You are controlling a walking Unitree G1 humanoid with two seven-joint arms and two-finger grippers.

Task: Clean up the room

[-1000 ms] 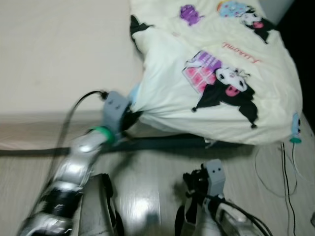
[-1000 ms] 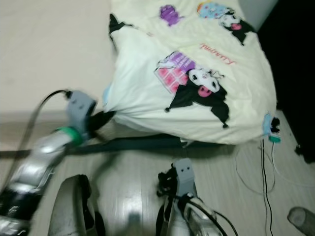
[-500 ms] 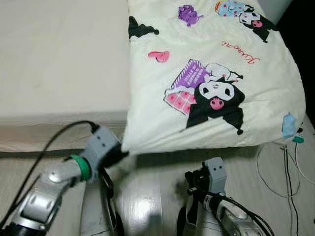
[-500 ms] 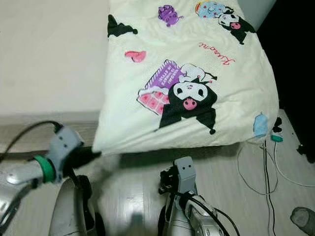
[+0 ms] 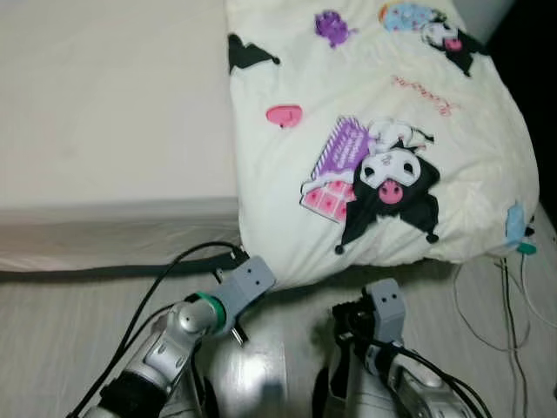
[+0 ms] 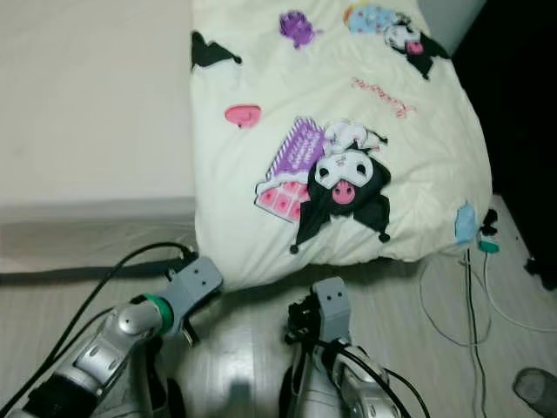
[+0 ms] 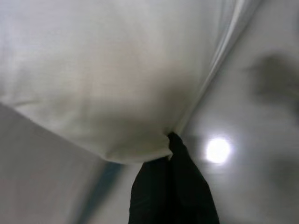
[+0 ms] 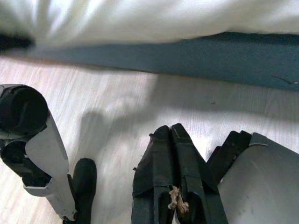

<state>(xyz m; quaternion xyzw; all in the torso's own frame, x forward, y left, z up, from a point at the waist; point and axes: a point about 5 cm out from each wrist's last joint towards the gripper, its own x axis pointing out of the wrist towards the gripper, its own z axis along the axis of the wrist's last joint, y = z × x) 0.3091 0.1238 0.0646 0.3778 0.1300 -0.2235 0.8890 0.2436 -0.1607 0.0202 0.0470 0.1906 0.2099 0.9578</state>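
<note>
A cream blanket [image 5: 374,131] with cartoon prints covers the right half of the bed and hangs over its front edge. My left gripper [image 7: 171,141] is at the blanket's lower left corner [image 5: 274,270], just above the floor. In the left wrist view its black fingers [image 7: 175,186] are shut on the blanket's hem [image 7: 140,151]. My right gripper [image 8: 174,135] hangs low over the wooden floor in front of the bed, fingers pressed together with a small tan scrap between them. The right wrist [image 5: 383,305] sits below the blanket's hanging edge.
A bare beige mattress [image 5: 104,104] fills the bed's left half, with a dark frame strip [image 5: 87,272] under it. Thin cables [image 5: 509,305] lie on the floor at the right. A light blue item [image 5: 515,218] hangs at the blanket's right edge. My own leg [image 8: 46,149] stands close by.
My left gripper drew the blanket's corner down off the bed, toward me and then to the right. The bunched blanket now lies spread flat. The right arm stayed put.
</note>
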